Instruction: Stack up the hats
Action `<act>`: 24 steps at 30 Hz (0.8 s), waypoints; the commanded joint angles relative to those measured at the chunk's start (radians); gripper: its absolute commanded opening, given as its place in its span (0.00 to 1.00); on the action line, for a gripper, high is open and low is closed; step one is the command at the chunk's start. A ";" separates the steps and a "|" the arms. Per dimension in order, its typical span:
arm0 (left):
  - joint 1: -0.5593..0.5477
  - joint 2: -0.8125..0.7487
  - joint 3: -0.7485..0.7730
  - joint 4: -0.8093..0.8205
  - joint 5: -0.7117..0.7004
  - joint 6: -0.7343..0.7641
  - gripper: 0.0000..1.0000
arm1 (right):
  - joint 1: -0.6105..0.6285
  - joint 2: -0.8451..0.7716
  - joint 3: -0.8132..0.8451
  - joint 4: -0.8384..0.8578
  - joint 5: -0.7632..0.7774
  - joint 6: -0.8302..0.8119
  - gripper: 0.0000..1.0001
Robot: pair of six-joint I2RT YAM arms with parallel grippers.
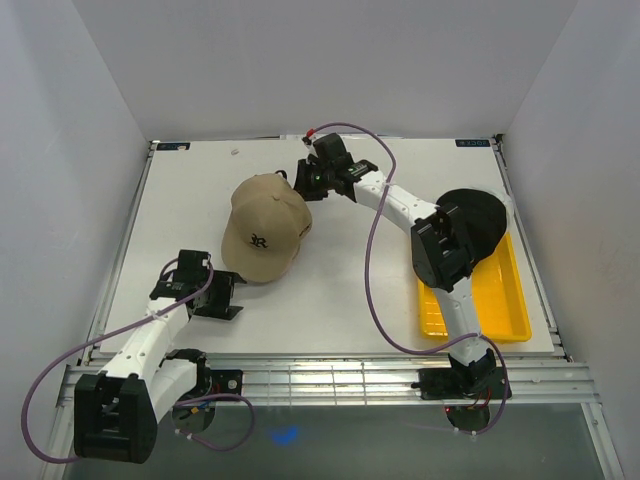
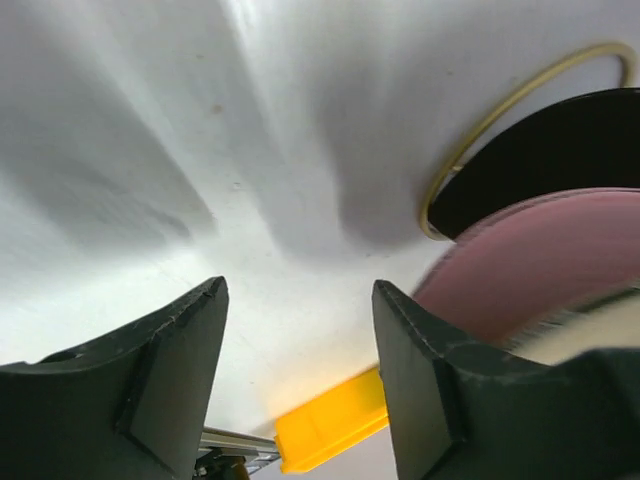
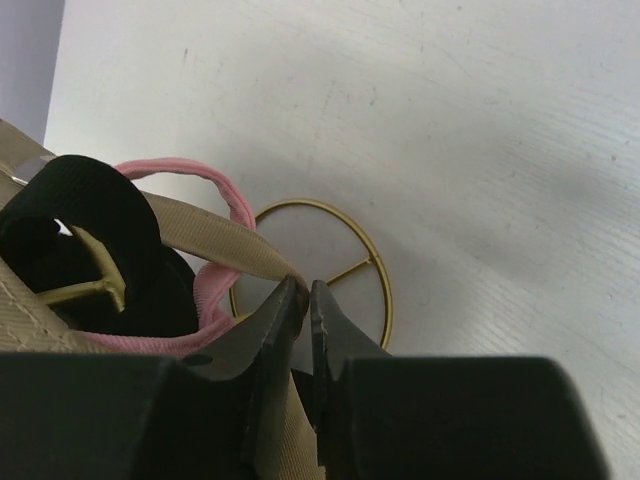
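**Though pinched at its back strap, tan cap ringed by bare bench**

Top view. Left of mid-bench, crown up, brim toward the near edge, well apart from both side walls. At its far rim, right hand, arm angled back toward the yellow tray along the right edge. Covering the tray's far end, black cap. Just beside the tan brim's near-left edge, left hand. Between stack and tray, a broad bare strip, and another along the far edge.

Left wrist view. Fingers spread wide, only bench between them. Right of the gap, three layered brim edges: dark brim nearest the bench, pink brim against it, then a pale tan edge tight behind the right finger. Around the dark brim's tip, gold wire ring. Far past the gap, a corner of the tray.

Right wrist view. Fingertips pressed together on the tan strap, pinching it. Left of them, pink strap and black strap with gold wire showing through the opening. Just beyond the tips, the wire ring flat on the bench. Past it, open white surface up to the wall at far left.
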 commanded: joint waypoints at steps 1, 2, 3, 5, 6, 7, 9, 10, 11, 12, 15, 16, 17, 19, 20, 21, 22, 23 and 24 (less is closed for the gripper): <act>-0.001 -0.006 0.006 -0.077 -0.036 0.036 0.72 | 0.011 0.030 0.016 -0.180 0.024 -0.041 0.17; -0.001 -0.015 0.016 -0.080 -0.036 0.037 0.75 | 0.011 0.028 0.023 -0.186 0.024 -0.043 0.18; -0.001 -0.021 0.021 -0.084 -0.039 0.040 0.76 | 0.011 0.027 0.030 -0.191 0.024 -0.043 0.19; -0.001 -0.037 0.038 -0.094 -0.045 0.051 0.76 | 0.011 0.019 0.042 -0.195 0.024 -0.040 0.23; -0.001 -0.047 0.042 -0.097 -0.045 0.054 0.76 | 0.011 0.017 0.048 -0.197 0.022 -0.038 0.25; -0.001 -0.052 0.049 -0.107 -0.044 0.054 0.76 | 0.009 0.013 0.051 -0.197 0.021 -0.038 0.28; -0.001 -0.061 0.072 -0.117 -0.038 0.068 0.76 | 0.008 -0.001 0.069 -0.200 0.015 -0.034 0.35; -0.001 -0.066 0.081 -0.132 -0.036 0.071 0.77 | 0.006 -0.006 0.076 -0.200 0.013 -0.034 0.38; -0.001 -0.070 0.088 -0.138 -0.036 0.077 0.77 | 0.005 -0.015 0.092 -0.202 0.015 -0.032 0.44; -0.001 -0.076 0.105 -0.146 -0.035 0.079 0.77 | 0.003 -0.021 0.103 -0.206 0.013 -0.032 0.46; -0.001 -0.099 0.133 -0.170 -0.035 0.091 0.78 | -0.004 -0.033 0.144 -0.215 0.004 -0.032 0.54; -0.001 -0.107 0.154 -0.186 -0.038 0.096 0.79 | -0.006 -0.036 0.154 -0.217 0.002 -0.032 0.55; -0.001 -0.107 0.165 -0.192 -0.038 0.099 0.79 | -0.007 -0.047 0.160 -0.218 0.002 -0.031 0.57; -0.001 -0.113 0.196 -0.212 -0.038 0.114 0.79 | -0.012 -0.058 0.168 -0.219 0.008 -0.026 0.60; -0.001 -0.118 0.207 -0.219 -0.038 0.119 0.80 | -0.017 -0.070 0.169 -0.219 0.008 -0.026 0.62; -0.001 -0.121 0.216 -0.227 -0.038 0.123 0.80 | -0.020 -0.076 0.169 -0.219 0.011 -0.025 0.63; -0.001 -0.126 0.233 -0.239 -0.039 0.128 0.80 | -0.021 -0.082 0.168 -0.220 0.013 -0.023 0.64; -0.001 -0.138 0.242 -0.245 -0.042 0.132 0.80 | -0.024 -0.093 0.168 -0.220 0.015 -0.023 0.66; -0.001 -0.144 0.250 -0.255 -0.047 0.136 0.80 | -0.027 -0.098 0.168 -0.220 0.016 -0.021 0.66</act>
